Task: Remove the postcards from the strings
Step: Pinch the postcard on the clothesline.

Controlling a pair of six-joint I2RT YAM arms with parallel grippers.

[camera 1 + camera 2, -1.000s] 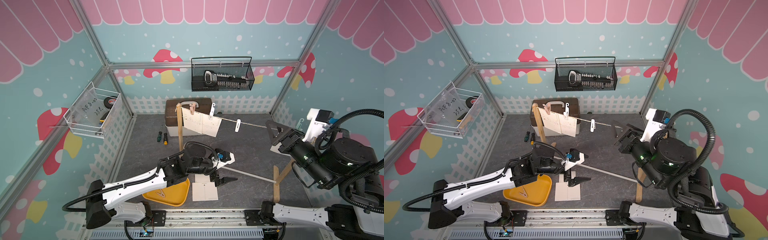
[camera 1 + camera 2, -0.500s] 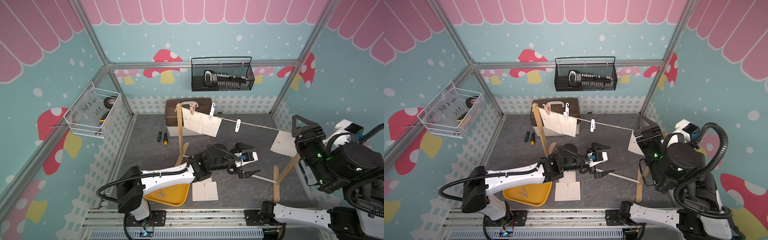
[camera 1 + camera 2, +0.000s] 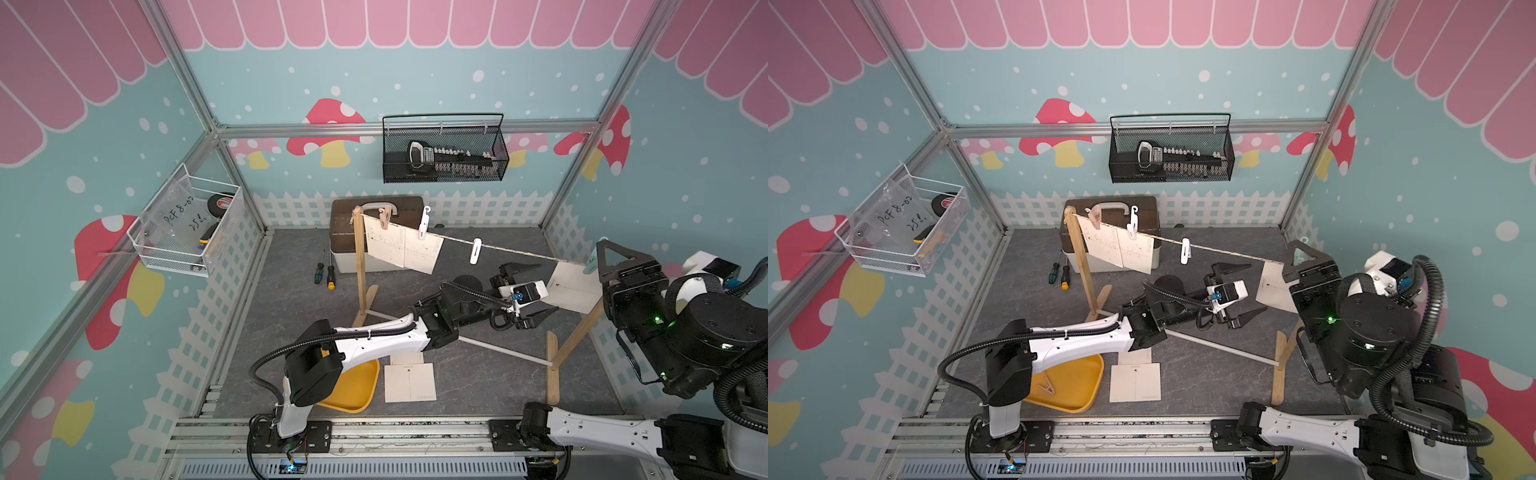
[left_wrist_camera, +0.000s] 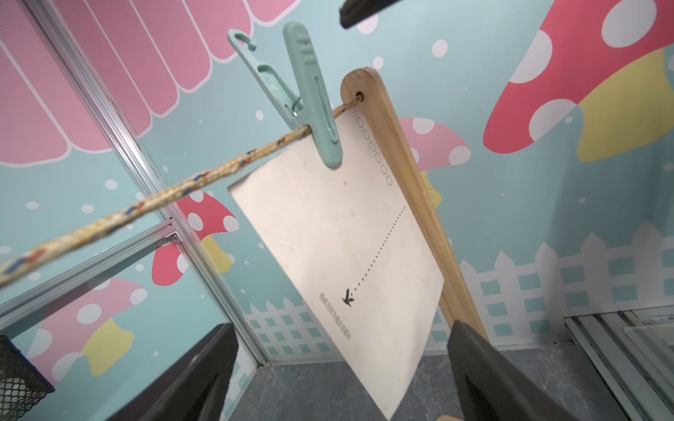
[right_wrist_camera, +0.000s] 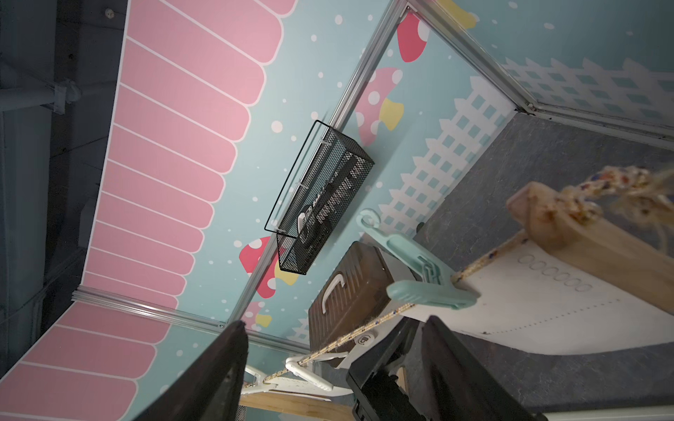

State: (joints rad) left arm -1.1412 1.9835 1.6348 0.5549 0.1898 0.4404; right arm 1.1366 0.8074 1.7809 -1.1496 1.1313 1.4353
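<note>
"Left wrist view: where's the postcard (image 4: 339, 255)?"
"Pegged to the string (image 4: 146, 204) by the wooden post (image 4: 401, 164), three o'clock of the cell."
"Claws?"
"Left gripper (image 3: 548, 286) spread wide facing it; right gripper (image 5: 333, 322) spread too, near that post."

Our left arm (image 3: 374, 338) reaches low and long from its base toward the right side of the cell, forearm nearly level. At its end the left gripper (image 3: 548, 286) lies turned on its side, jaws spread wide, one above the other. Our right arm (image 3: 602, 428) runs out from its base, then folds upward with its dark joints stacked high. The right gripper (image 5: 332, 322) points back and leftward, jaws parted. The two grippers hang near each other, apart.
</note>
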